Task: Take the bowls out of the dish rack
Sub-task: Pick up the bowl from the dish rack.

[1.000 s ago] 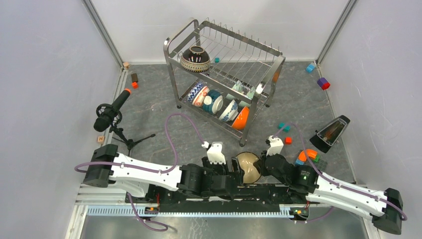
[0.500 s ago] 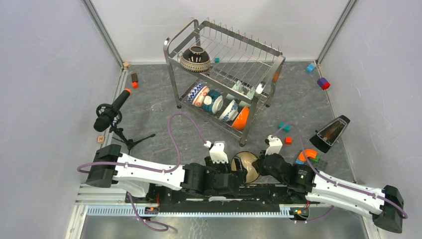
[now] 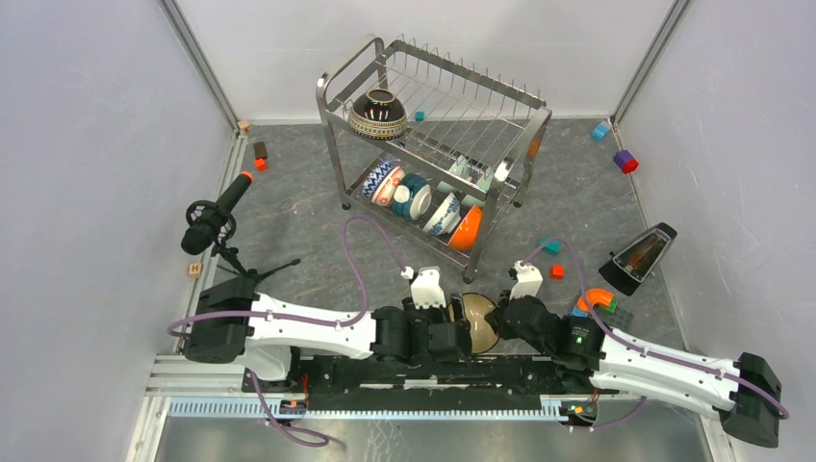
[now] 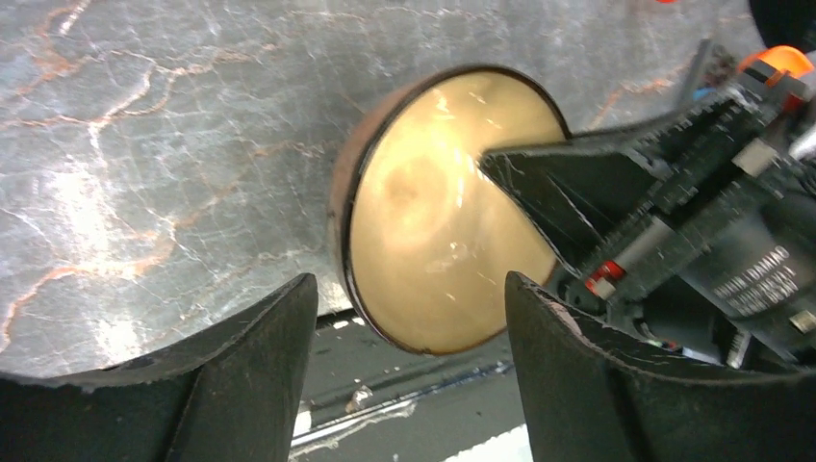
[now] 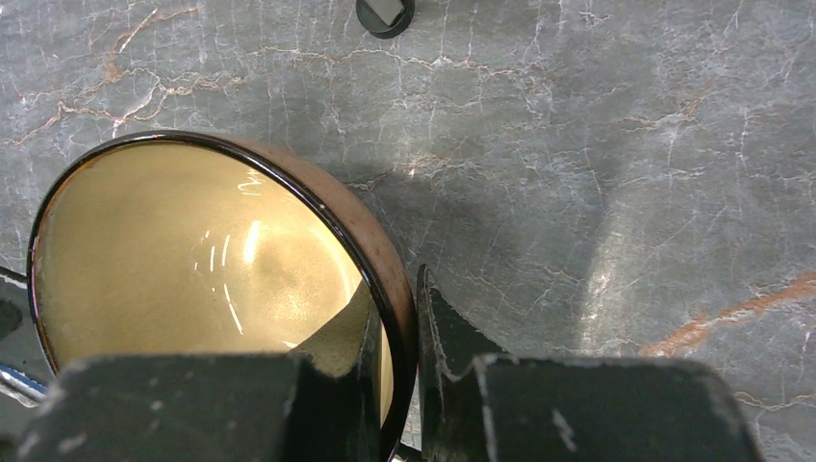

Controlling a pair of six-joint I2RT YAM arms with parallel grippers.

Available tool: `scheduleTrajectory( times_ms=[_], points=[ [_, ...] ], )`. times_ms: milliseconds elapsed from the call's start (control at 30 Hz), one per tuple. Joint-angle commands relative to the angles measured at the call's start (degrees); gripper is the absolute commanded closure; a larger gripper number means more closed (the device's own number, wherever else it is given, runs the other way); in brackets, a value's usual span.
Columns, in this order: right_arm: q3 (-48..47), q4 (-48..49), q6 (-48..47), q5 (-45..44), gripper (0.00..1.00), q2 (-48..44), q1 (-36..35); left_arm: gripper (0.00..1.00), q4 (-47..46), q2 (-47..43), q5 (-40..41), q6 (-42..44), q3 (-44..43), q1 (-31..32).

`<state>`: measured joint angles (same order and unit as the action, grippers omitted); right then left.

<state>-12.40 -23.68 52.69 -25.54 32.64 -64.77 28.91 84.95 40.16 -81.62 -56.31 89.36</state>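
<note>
Right wrist view: the bottom edge cuts off the right gripper [image 5: 397, 308] below its fingertips, and its body covers the brown bowl [image 5: 192, 250] from 5 to 7 o'clock. A dark round thing [image 5: 385, 13] at 12 o'clock is cropped by the top edge, and what it is cannot be told.

Left wrist view: the right gripper hides the bowl's 3 o'clock side. The left gripper [image 4: 409, 289] fingers [image 4: 241, 375] run off the bottom edge.

From above, both arms cover the bowl at 9 and 3 o'clock. The lower bowls [image 3: 420, 200] in the rack [image 3: 452, 106] overlap behind wires, so their count is unclear.
</note>
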Motion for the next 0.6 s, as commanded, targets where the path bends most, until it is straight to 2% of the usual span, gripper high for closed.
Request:
scheduleTrajectory(
  times_ms=[0,200,433,567],
  points=[
    [-4.16,5.18,1.74,-0.54,1.00,-0.69,-0.17,0.25,4.60,2.54,0.65,-0.39,-3.89,-2.07],
    [-5.04,4.53,1.54,-0.37,1.00,-0.31,-0.18,0.35,10.54,6.69,3.40,-0.21,-8.49,-2.45],
    [-5.85,4.16,1.28,-0.35,1.00,-0.04,-0.18,0.55,12.56,10.27,3.21,0.83,-11.38,-2.78],
    [-5.93,4.26,1.28,0.01,1.00,-0.04,-0.17,0.59,12.68,11.68,2.74,1.26,-11.54,-3.44]
  ],
)
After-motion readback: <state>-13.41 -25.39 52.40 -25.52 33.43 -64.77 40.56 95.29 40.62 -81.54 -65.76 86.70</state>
